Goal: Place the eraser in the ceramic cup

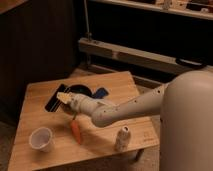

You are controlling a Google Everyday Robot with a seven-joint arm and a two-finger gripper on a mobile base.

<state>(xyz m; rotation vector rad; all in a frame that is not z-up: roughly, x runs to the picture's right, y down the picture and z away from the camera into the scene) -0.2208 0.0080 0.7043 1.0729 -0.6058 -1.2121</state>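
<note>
The eraser (pixel 53 100), a flat black block, is held tilted above the left rear of the wooden table (pixel 115 80). My gripper (pixel 63 97) is shut on its right end, and my white arm (pixel 120 111) reaches in from the right. The ceramic cup (pixel 41 138), small, white and upright, stands near the table's front left corner. It is apart from the eraser, below and a little left of it in the picture.
A black round bowl (pixel 81 91) sits just behind my wrist, with a blue rectangular thing (pixel 101 93) to its right. An orange carrot (pixel 76 131) lies right of the cup. A small pale capped bottle (pixel 122 138) stands near the front right edge.
</note>
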